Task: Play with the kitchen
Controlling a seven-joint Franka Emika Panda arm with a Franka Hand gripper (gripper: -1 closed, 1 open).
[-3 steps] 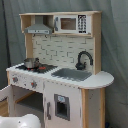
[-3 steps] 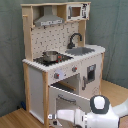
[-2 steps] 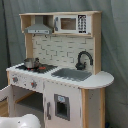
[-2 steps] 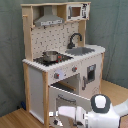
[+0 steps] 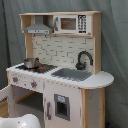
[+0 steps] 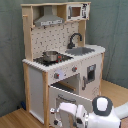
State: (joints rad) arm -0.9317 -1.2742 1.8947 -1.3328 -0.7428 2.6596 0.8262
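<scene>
The kitchen (image 5: pixel 60 75) is a tall white and light-wood toy, seen in both exterior views. It has a black stovetop with a metal pot (image 5: pixel 31 63) on it, a grey sink (image 5: pixel 72 74) and a black faucet (image 5: pixel 84 59). Above are a hood (image 5: pixel 39 27) and a microwave (image 5: pixel 70 23). In the second exterior view the oven door (image 6: pixel 70 93) hangs open and swung out sideways. My white arm (image 6: pixel 97 114) reaches in from the lower right, and my gripper (image 6: pixel 56 113) sits low, just in front of that door. In the first exterior view only a white part of the arm (image 5: pixel 20 121) shows.
A grey curtain (image 5: pixel 115 50) hangs behind the kitchen. The floor (image 6: pixel 15 119) is wood. A rounded counter end (image 5: pixel 100 79) sticks out past the sink. A lower cupboard door with a dark window (image 6: pixel 91 75) is closed beside the oven.
In the second exterior view the gripper has risen slightly and turned. The kitchen, the pot and the open oven door have not moved.
</scene>
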